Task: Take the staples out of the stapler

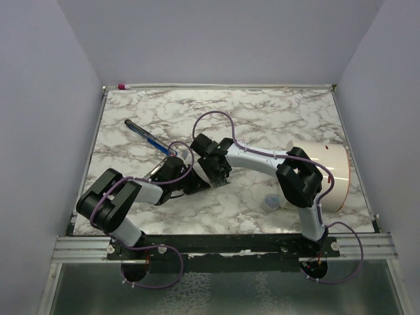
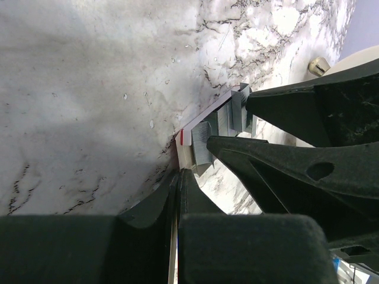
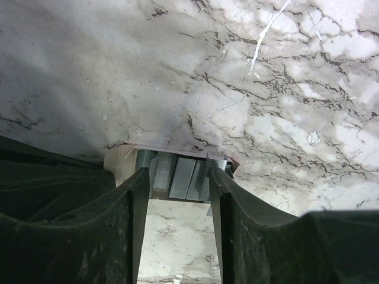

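Note:
The stapler [image 1: 149, 139] lies at the table's back left, long, black and blue-trimmed, apart from both grippers. A small white box [image 2: 186, 139] with a red edge lies open at mid table and holds several silvery staples [image 3: 185, 177], which also show in the left wrist view [image 2: 222, 124]. My left gripper [image 2: 179, 173] is shut on the box's cardboard flap. My right gripper [image 3: 178, 171] is open, its fingertips at the box's mouth on either side of the staple strips. In the top view both grippers [image 1: 194, 184] [image 1: 218, 178] meet over the box and hide it.
A big white cylinder tub [image 1: 331, 176] lies on its side at the right, behind my right arm. A small pale cap [image 1: 270, 203] sits near the right arm's base. A pink-tipped item [image 1: 122, 85] lies at the back left edge. Grey walls close in three sides.

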Controlling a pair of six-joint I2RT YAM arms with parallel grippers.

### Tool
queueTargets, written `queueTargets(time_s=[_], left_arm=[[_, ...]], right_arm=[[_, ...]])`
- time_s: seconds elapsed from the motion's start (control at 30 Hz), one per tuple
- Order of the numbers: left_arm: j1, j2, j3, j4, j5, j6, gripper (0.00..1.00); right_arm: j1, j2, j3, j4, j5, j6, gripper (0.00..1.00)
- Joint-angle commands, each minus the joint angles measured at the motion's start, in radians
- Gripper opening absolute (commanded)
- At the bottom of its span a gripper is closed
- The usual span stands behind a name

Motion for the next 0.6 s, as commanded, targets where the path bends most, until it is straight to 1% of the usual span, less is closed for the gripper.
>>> queueTargets(time_s=[0.0,0.2,0.33,0.4,0.5,0.57], left_arm=[[-0.004,-0.020,0.001,0.008,0.013,0.007,0.00],[-0.004,-0.020,0.010,-0.003,0.014,0.014,0.00],[-0.004,-0.014,0.011,0.003,0.016,0.011,0.00],[-0.004,-0.010,0.011,0.008,0.018,0.010,0.00],[-0.004,-0.013,0.013,0.004,0.019,0.010,0.00],[-0.004,-0.020,0.014,-0.007,0.016,0.016,0.00]], right_arm=[[0.009,-0.020,0.006,-0.009,0.018,0.009,0.43],[0.010,-0.093,0.011,0.002,-0.029,0.014,0.44],[0.008,-0.109,-0.019,0.057,-0.146,0.021,0.42],[0.008,-0.089,-0.020,0.063,-0.169,0.030,0.39],[0.007,-0.062,-0.015,0.045,-0.147,0.038,0.28],[0.007,-0.058,-0.023,0.047,-0.136,0.042,0.23]])
